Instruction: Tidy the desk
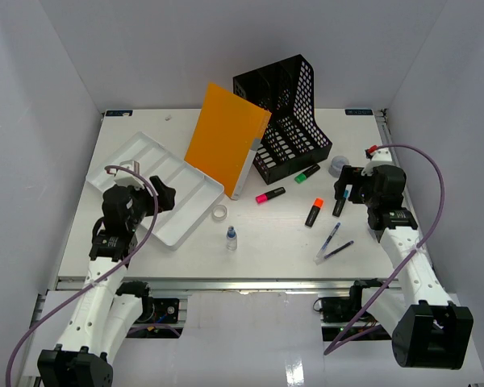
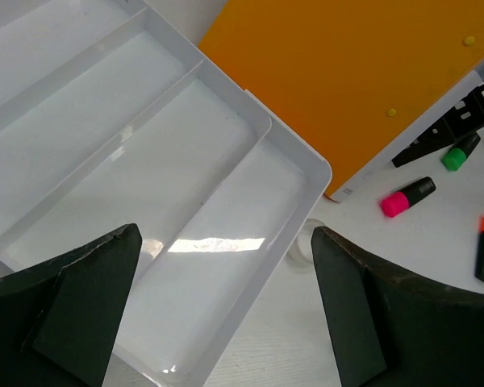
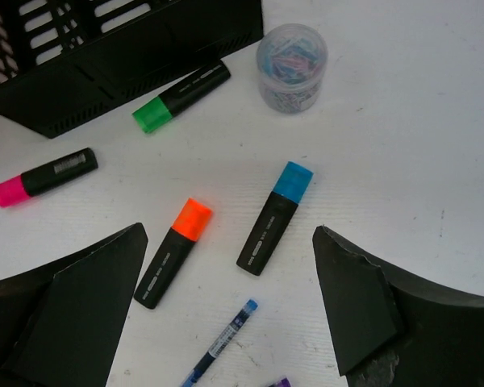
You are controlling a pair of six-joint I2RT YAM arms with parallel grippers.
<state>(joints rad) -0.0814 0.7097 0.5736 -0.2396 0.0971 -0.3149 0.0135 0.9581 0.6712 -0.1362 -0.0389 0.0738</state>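
The white desk [image 1: 274,234] carries loose stationery. My left gripper [image 1: 160,194] [image 2: 224,242] is open and empty, hovering over the near right corner of the white compartmented tray [image 1: 145,173] [image 2: 145,161]. My right gripper [image 1: 344,184] [image 3: 230,234] is open and empty above the blue highlighter [image 1: 340,202] [image 3: 274,219] and the orange highlighter [image 1: 315,212] [image 3: 174,251]. The pink highlighter [image 1: 269,195] [image 3: 44,177] and the green highlighter [image 1: 307,172] [image 3: 181,96] lie by the black file holder [image 1: 290,113]. Two pens [image 1: 331,243] lie nearer the front.
An orange folder [image 1: 226,139] [image 2: 347,72] leans on the black file holder. A tape roll [image 1: 219,212] and a small bottle [image 1: 231,238] stand beside the tray. A jar of paper clips [image 1: 339,167] [image 3: 291,66] sits at the right. A metal rail [image 1: 226,282] runs along the front edge.
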